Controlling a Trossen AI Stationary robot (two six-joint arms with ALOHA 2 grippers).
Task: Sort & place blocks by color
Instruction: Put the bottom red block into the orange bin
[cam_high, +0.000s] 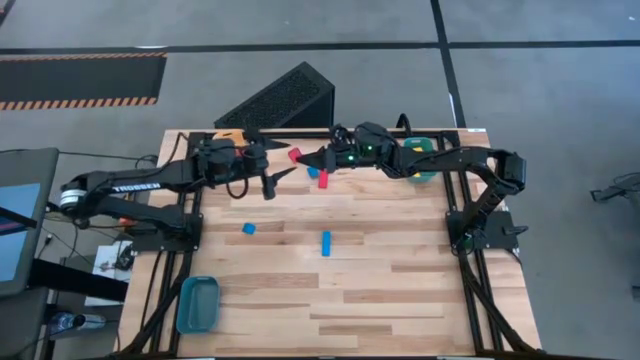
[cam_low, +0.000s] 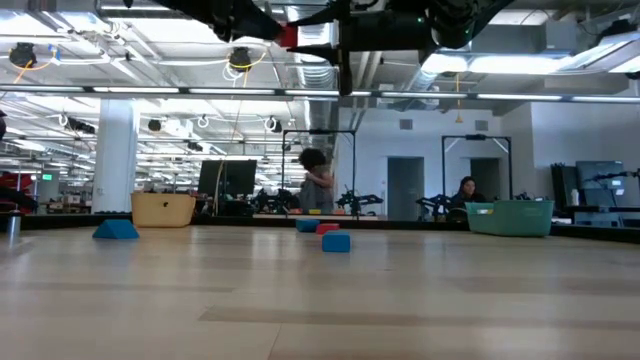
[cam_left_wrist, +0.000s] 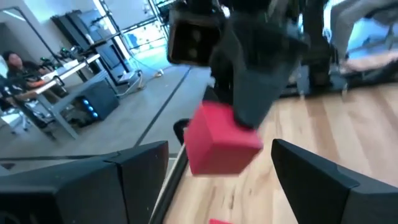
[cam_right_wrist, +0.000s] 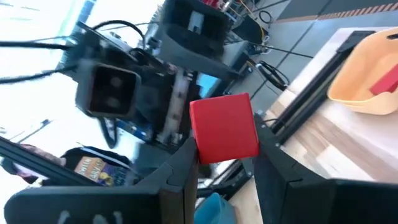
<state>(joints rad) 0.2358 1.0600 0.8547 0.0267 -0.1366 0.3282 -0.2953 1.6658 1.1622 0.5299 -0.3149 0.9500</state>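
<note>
A red cube block (cam_high: 295, 154) hangs high over the table's far middle, with my right gripper (cam_high: 306, 156) shut on it, reaching in level from the right. My left gripper (cam_high: 274, 163) faces it from the left and is open. In the left wrist view its fingers (cam_left_wrist: 130, 180) stand on either side of the cube (cam_left_wrist: 221, 140) with gaps showing. On the table lie a red block (cam_high: 322, 180), a blue block (cam_high: 312, 172), a blue wedge (cam_high: 248, 228) and a blue bar (cam_high: 326, 243). My right gripper pinches the red cube between its two fingers, on two opposite faces (cam_right_wrist: 205, 152). The fingers come level from the table's right. The cube is lifted clear, well above the table (cam_low: 289, 37).
An orange bin (cam_high: 230, 135) stands at the far left with a red block (cam_right_wrist: 385, 81) inside. A green bin (cam_high: 420, 160) sits at the far right under my right arm, and a blue bin (cam_high: 197, 303) at the near left corner. People sit in the room behind.
</note>
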